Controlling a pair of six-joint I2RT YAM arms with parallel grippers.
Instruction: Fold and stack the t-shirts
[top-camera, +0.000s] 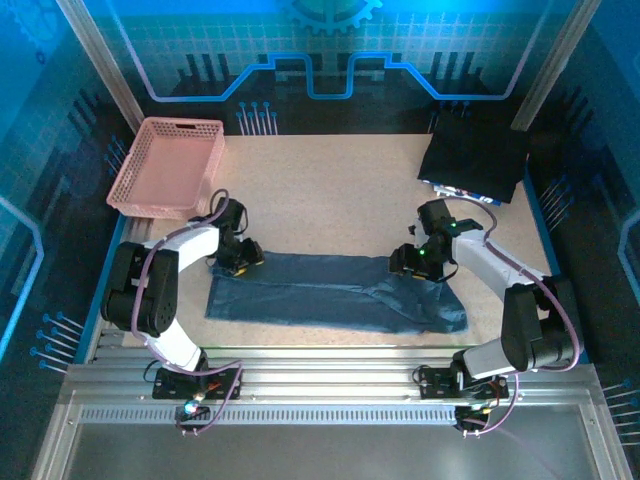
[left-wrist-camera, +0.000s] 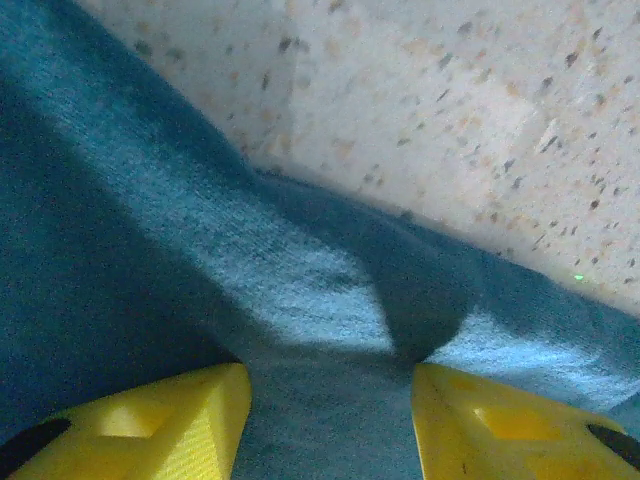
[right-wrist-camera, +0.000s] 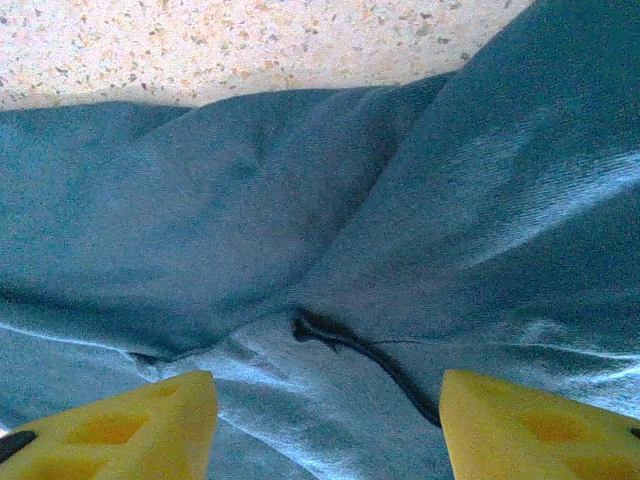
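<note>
A slate-blue t-shirt (top-camera: 335, 292) lies folded into a long band across the table in front of the arms. My left gripper (top-camera: 238, 256) is down on its far left corner, yellow fingers (left-wrist-camera: 150, 425) spread apart with cloth (left-wrist-camera: 300, 300) between them. My right gripper (top-camera: 412, 262) is just above the shirt's far edge toward the right, open, its fingers (right-wrist-camera: 530, 425) hovering either side of a creased fold (right-wrist-camera: 330, 300). A dark pile of folded shirts (top-camera: 475, 158) sits at the back right.
A pink lattice basket (top-camera: 165, 168) stands at the back left. Speckled tabletop (top-camera: 330, 190) stretches behind the shirt. Metal rails (top-camera: 320, 385) run along the near edge, and frame posts rise at both back corners.
</note>
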